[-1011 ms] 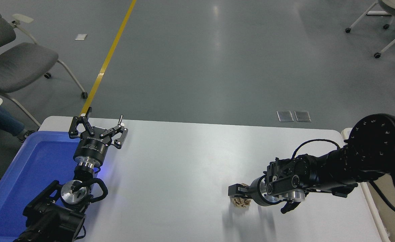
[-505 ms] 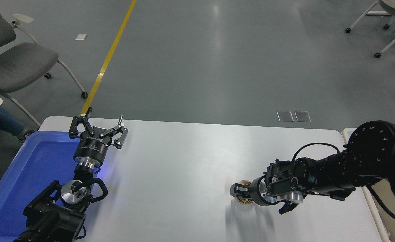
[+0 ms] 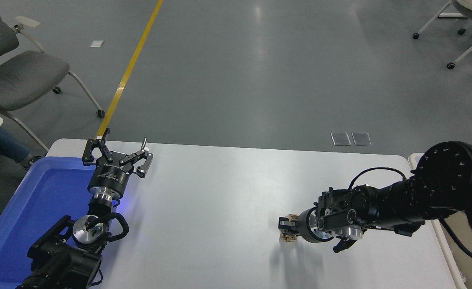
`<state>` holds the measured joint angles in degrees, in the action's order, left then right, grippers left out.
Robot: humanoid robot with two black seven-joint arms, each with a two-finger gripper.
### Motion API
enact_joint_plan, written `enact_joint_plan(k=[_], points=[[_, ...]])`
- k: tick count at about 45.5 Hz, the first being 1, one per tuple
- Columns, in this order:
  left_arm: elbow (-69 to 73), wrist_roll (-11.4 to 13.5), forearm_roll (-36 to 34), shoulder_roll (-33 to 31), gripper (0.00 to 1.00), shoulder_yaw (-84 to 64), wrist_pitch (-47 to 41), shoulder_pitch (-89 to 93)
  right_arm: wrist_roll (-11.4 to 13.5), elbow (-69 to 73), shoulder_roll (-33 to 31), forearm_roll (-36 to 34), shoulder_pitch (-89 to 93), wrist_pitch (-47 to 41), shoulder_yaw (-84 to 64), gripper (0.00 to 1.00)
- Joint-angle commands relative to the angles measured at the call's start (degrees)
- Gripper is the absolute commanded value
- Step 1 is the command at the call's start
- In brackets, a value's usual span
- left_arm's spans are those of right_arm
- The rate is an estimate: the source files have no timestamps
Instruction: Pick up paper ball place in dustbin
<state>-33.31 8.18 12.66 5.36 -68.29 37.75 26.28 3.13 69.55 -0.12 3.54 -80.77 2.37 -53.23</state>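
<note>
The room has a wide grey floor (image 3: 260, 72) with soft light reflections, and a yellow line (image 3: 129, 68) runs across it towards the table. A grey chair (image 3: 15, 76) on wheels stands at the upper left, and white legs of another chair (image 3: 460, 36) show at the upper right. The white table (image 3: 220, 208) fills the lower half of the view, smooth and a little shiny, with faint shadows under the arms. On its left end lies a shallow blue tray (image 3: 31, 212). At the right edge, beside the table, a narrow part of the beige dustbin (image 3: 446, 249) is visible under the right arm. The left gripper (image 3: 117, 154) is parked at the lower left, over the far corner of the tray, with its fingers spread apart. The right gripper (image 3: 287, 229) reaches in from the right and is clamped on the paper ball (image 3: 289, 237), which is at the table surface, right of centre; I cannot tell if the ball touches the table.
</note>
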Motion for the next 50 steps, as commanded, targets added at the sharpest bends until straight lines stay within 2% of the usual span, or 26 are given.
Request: enact_joint_plan(k=[1,8,16,24,29,42,50], points=[[0.0,0.0,-0.01,0.0,0.99,0.0,0.04,0.0,-0.49,10.94,-4.88,2.7,-10.44,-2.01,-0.3,0.0],[0.0,0.0,-0.01,0.0,0.99,0.0,0.04,0.0,-0.4,17.36,-13.76,5.25,-20.9,-7.54,-3.11,0.0],[0.0,0.0,-0.01,0.0,0.99,0.0,-0.04,0.0,-0.14,19.04,-21.85,7.1,-34.61,-19.93,-5.92,0.0],[0.0,0.0,-0.01,0.0,0.99,0.0,0.04,0.0,0.3,19.04,-26.33,8.68,-47.8,-32.59,-9.35,0.0],[0.0,0.0,-0.01,0.0,0.99,0.0,-0.04,0.0,0.3,19.04,-27.22,9.82,-53.25,-37.08,-11.63,0.0],[0.0,0.0,-0.01,0.0,0.99,0.0,0.04,0.0,0.48,18.95,-27.74,10.09,-60.99,-40.34,-15.94,0.0],[0.0,0.0,-0.01,0.0,0.99,0.0,0.04,0.0,0.65,16.67,-33.1,10.35,-62.49,-39.37,-20.24,0.0]])
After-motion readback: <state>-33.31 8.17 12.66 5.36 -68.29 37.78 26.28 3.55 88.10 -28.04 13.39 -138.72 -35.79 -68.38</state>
